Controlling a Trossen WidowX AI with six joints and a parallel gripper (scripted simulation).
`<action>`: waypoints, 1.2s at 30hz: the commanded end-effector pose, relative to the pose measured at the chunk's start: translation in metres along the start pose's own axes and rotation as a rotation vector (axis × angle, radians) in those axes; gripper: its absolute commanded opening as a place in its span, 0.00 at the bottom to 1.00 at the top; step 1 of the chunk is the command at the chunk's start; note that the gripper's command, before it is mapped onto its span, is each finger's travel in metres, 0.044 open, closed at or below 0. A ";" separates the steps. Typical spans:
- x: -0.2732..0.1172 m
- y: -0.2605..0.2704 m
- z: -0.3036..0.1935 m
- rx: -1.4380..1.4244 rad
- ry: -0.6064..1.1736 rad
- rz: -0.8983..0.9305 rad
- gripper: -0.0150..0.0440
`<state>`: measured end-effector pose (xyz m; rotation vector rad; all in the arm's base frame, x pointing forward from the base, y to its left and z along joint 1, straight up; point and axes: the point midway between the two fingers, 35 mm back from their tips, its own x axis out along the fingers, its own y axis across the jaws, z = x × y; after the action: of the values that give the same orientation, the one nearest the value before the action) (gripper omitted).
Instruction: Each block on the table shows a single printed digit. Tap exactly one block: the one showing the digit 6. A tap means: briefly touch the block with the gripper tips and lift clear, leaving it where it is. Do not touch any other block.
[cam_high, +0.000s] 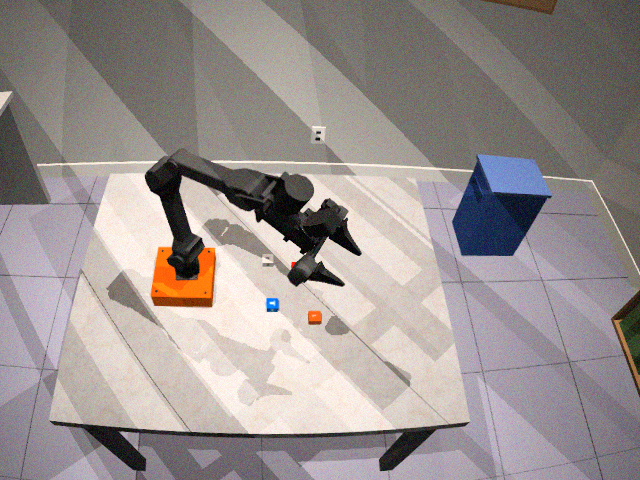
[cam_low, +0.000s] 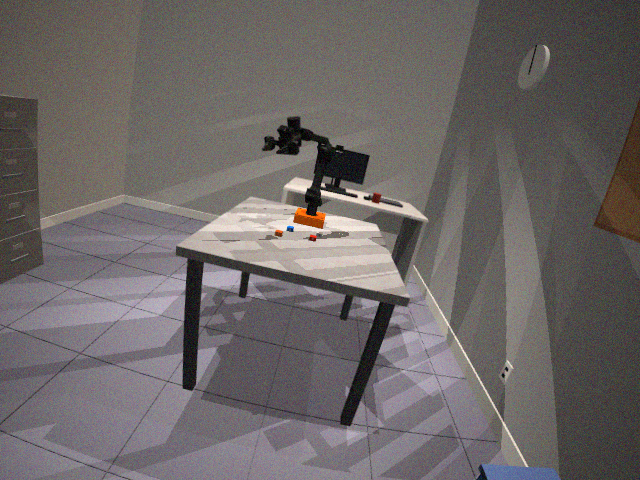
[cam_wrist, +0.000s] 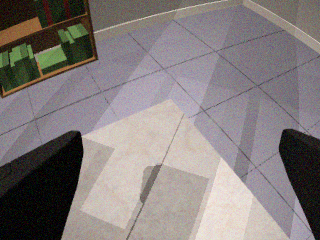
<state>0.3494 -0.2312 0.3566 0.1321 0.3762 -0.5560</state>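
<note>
A white block (cam_high: 267, 260), a red block (cam_high: 293, 264) (cam_low: 312, 238), a blue block (cam_high: 272, 304) (cam_low: 290, 228) and an orange block (cam_high: 314, 317) (cam_low: 279, 233) sit apart on the table. The red one is mostly hidden behind a finger in the top view. The marks on the tops are too small to read, so I cannot tell which block shows the 6. My gripper (cam_high: 351, 269) (cam_wrist: 185, 141) is open and empty, high above the table. No block shows in the wrist view.
The arm's orange base (cam_high: 183, 284) (cam_low: 309, 218) stands on the table (cam_high: 232, 408) (cam_low: 305, 279). A blue bin (cam_high: 491, 222) stands on the floor beyond the table's right edge. A white desk (cam_low: 403, 206) with a monitor (cam_low: 348, 166) is behind the arm in the exterior view.
</note>
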 end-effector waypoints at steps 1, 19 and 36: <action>0.015 0.020 -0.075 -0.091 0.262 0.044 0.93; -0.055 0.058 -0.287 -0.457 1.135 0.278 0.93; -0.055 0.058 -0.287 -0.457 1.135 0.278 0.93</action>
<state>0.2495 -0.0913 0.1153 0.0514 1.5410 -0.0563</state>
